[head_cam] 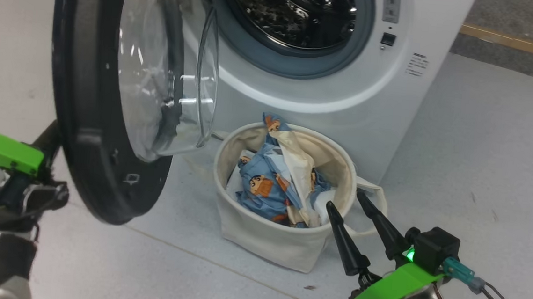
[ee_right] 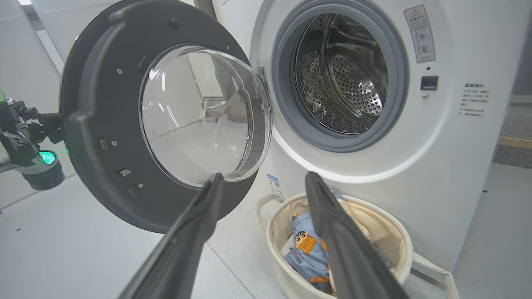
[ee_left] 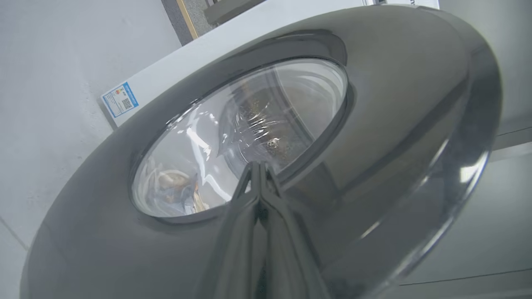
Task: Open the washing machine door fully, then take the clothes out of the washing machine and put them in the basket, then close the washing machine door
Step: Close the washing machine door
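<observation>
The washing machine (head_cam: pixel 326 92) shows a drum (ee_right: pixel 345 74) that looks bare, and the door (head_cam: pixel 83 155) hangs swung out at nine o'clock of the mouth. The basket (head_cam: pixel 264 243) sits at six o'clock of the mouth, close to the front, with the clothes (head_cam: pixel 259 186) heaped inside. So closing seems the step in hand. To do it well, push on the door's outer face near the rim far from the hinge, following its arc until the latch catches. The left gripper (ee_left: pixel 258 166) points at that outer face, fingers pressed together; whether it touches I cannot tell. The right gripper (head_cam: pixel 344 198) hovers at four o'clock of the basket, jaws spread and holding nothing; it should stay out of the door's sweep.
</observation>
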You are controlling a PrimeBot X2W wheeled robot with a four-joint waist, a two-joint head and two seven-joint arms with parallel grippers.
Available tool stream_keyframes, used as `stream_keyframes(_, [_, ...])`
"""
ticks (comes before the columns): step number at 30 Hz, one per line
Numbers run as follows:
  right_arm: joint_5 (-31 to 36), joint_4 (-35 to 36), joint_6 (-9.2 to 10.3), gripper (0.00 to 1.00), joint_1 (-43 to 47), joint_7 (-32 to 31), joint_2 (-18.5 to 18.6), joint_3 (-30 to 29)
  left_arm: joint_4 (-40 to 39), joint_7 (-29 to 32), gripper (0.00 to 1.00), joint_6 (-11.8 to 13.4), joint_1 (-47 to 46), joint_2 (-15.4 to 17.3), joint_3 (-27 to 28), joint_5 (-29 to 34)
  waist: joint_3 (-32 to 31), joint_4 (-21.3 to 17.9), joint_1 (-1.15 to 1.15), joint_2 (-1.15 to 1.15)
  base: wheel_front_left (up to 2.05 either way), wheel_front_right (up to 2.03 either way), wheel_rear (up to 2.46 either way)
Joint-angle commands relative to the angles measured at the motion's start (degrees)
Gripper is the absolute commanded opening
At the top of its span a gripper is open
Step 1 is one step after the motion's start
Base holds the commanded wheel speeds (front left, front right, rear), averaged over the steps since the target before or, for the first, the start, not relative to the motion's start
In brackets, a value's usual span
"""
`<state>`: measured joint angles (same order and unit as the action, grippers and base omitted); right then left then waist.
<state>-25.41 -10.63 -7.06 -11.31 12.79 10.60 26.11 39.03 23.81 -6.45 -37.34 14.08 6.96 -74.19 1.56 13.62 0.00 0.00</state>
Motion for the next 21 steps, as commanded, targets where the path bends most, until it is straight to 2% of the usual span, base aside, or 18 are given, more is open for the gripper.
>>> stream_keyframes(1, [-0.26,1.54,-0.43,1.00,-0.76,0.99,-0.99,0.34,-8.04,1.65,0.00,1.56,1.03,-0.94,1.55,-1.72,-0.13,-2.06,0.00,0.00,0.00,0.00,0.00])
stream_keyframes(9, [-0.18,1.01,-0.43,1.00,-1.26,1.47,-1.67,0.22,-26.01,3.07,0.00,9.34,11.30,-7.00,-0.19,-2.84,0.48,-7.73,0.00,0.00,0.00,0.00,0.00])
stream_keyframes(16, [-0.41,0.41,-0.43,1.00,-2.20,1.73,-1.91,0.43,-30.00,-0.08,0.00,11.51,12.91,-9.88,-1.40,-3.63,1.11,-11.44,0.00,0.00,0.00,0.00,0.00])
stream_keyframes(21, [-0.66,0.08,-0.43,1.00,-3.22,1.87,-1.87,1.30,-28.22,-2.90,0.00,11.00,11.71,-10.81,-3.27,-4.96,1.43,-13.77,0.00,0.00,0.00,0.00,0.00])
